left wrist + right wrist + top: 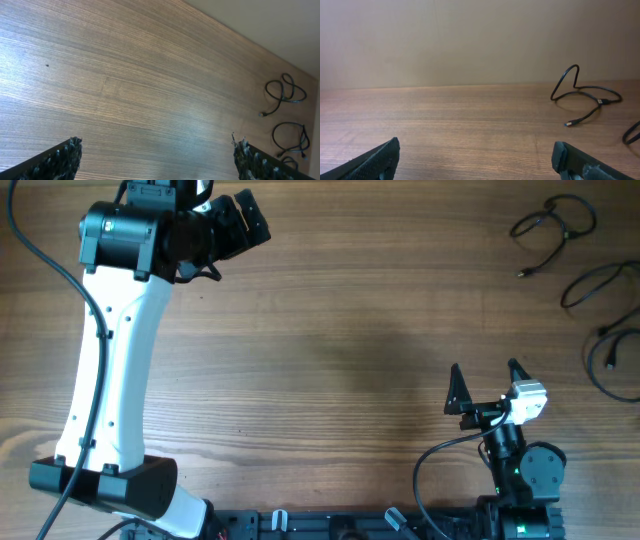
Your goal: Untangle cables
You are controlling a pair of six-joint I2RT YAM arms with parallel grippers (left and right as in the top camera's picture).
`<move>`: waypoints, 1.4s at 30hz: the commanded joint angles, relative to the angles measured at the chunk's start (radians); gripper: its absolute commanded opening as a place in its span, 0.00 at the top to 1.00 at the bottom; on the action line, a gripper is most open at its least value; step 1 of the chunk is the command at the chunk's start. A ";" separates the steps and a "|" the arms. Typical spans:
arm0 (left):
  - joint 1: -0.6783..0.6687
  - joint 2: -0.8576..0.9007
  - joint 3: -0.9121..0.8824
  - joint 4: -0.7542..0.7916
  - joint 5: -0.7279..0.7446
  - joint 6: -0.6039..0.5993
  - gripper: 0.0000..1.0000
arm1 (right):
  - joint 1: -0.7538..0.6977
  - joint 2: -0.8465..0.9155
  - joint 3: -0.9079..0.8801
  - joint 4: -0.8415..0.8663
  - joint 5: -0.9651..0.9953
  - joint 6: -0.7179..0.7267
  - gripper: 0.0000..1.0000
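Your cables (562,228) lie spread near the bench's (350,330) far right corner. Your left hand (252,220) and right hand (486,375) are both released, holding nothing.

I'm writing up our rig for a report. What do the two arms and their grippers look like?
The left arm has a long white link, black joint housings and a black cable along it. The right arm is black with a white wrist block. The left gripper and right gripper have black tapered fingers.
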 commanded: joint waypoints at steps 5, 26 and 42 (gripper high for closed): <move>-0.003 0.005 -0.003 0.003 0.012 -0.006 0.00 | -0.003 -0.012 -0.002 0.004 -0.016 0.020 0.00; -0.084 -0.234 -0.275 0.244 -0.089 0.230 0.00 | -0.003 -0.012 -0.002 0.004 -0.016 0.020 0.00; 0.056 -1.096 -1.474 1.107 -0.081 0.267 0.00 | -0.003 -0.012 -0.002 0.004 -0.016 0.020 0.00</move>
